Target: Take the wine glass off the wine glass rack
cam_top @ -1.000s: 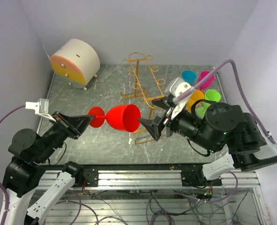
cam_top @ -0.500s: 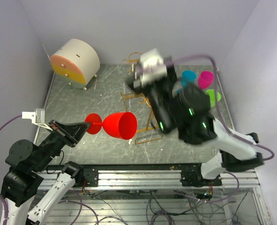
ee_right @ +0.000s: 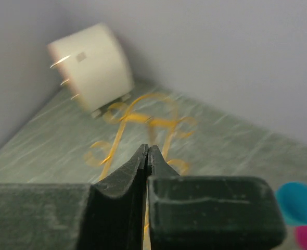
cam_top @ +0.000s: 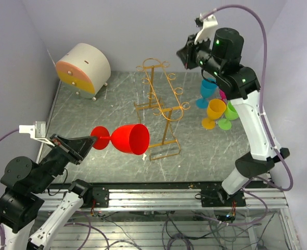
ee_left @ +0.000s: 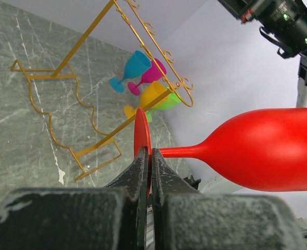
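My left jaws are shut on the wine glass [cam_top: 126,138], pinching the flat round foot edge-on so the thin disc sits between the two pads. I judge this the surest hold, as the stem is slim and the bowl too wide to span. Held this way the glass lies on its side in the air, foot toward my arm and open mouth toward the wine glass rack [cam_top: 161,110]. It sits to the left of the rack and nearer to me, level with the near end of the rack's wire base. No loop hook circles the stem, so I take it to be off the rack. From above the bowl's rim overlaps the base corner, and I cannot tell whether the two touch.

My right jaws are closed on nothing. They hang high above the far right of the rack and point almost level across it, out of the way of the glass, which seems sensible with only one arm carrying.

The glass [ee_left: 268,148] is bright red and opaque with a smooth sheen, likely plastic. It has a short tapering stem, a broad rounded bowl and a thin foot. Blue, orange and green glasses [cam_top: 216,111] stand together on the worktop [cam_top: 91,109] to the right of the rack, well apart from mine.
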Action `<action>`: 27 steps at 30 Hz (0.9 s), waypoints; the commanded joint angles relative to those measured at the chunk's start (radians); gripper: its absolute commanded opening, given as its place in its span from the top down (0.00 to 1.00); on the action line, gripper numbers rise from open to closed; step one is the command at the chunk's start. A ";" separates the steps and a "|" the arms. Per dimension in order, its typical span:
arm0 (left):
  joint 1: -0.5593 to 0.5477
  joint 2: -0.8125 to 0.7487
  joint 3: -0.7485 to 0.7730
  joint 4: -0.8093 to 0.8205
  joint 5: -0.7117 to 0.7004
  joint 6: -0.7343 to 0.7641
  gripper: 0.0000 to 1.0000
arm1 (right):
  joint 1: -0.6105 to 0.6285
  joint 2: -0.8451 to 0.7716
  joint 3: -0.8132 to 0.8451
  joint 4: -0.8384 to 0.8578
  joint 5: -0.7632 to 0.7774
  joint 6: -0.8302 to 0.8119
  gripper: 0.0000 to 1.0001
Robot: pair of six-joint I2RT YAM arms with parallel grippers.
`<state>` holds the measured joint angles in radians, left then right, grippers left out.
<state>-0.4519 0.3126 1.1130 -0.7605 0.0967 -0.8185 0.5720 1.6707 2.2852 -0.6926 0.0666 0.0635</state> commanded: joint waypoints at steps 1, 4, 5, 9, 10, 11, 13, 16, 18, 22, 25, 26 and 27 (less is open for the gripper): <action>0.001 0.074 0.032 0.052 0.007 0.040 0.93 | -0.003 -0.131 -0.055 -0.125 -0.521 0.181 1.00; 0.001 0.158 0.051 0.088 0.039 0.063 0.93 | 0.000 -0.199 -0.088 -0.198 -0.592 0.165 0.91; 0.001 0.181 0.057 0.096 0.046 0.071 0.93 | 0.000 -0.244 -0.132 -0.181 -0.590 0.174 0.78; 0.002 0.266 0.094 0.115 0.055 0.104 0.93 | 0.000 -0.341 -0.177 -0.203 -0.564 0.180 0.61; 0.002 0.284 0.103 0.125 0.062 0.108 0.93 | 0.000 -0.352 -0.187 -0.201 -0.582 0.186 0.58; 0.001 0.304 0.108 0.138 0.072 0.112 0.93 | 0.000 -0.358 -0.199 -0.200 -0.605 0.189 0.55; 0.001 0.339 0.131 0.159 0.094 0.113 0.93 | 0.000 -0.358 -0.218 -0.205 -0.641 0.189 0.52; 0.001 0.381 0.161 0.197 0.115 0.106 0.93 | 0.000 -0.355 -0.250 -0.203 -0.682 0.184 0.44; 0.001 0.408 0.179 0.220 0.132 0.097 0.93 | 0.002 -0.353 -0.269 -0.203 -0.700 0.180 0.42; 0.001 0.459 0.217 0.259 0.174 0.081 0.93 | 0.012 -0.335 -0.293 -0.210 -0.697 0.166 0.44; 0.001 0.487 0.240 0.263 0.186 0.082 0.93 | 0.014 -0.331 -0.296 -0.206 -0.702 0.162 0.45; 0.002 0.497 0.248 0.260 0.186 0.086 0.93 | 0.014 -0.332 -0.295 -0.204 -0.705 0.163 0.46; 0.001 0.504 0.255 0.257 0.186 0.091 0.93 | 0.014 -0.335 -0.291 -0.204 -0.701 0.162 0.46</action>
<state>-0.4515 0.7918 1.3216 -0.5621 0.2382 -0.7334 0.5789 1.3685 1.9793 -0.9028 -0.6102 0.2352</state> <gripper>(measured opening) 0.074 0.548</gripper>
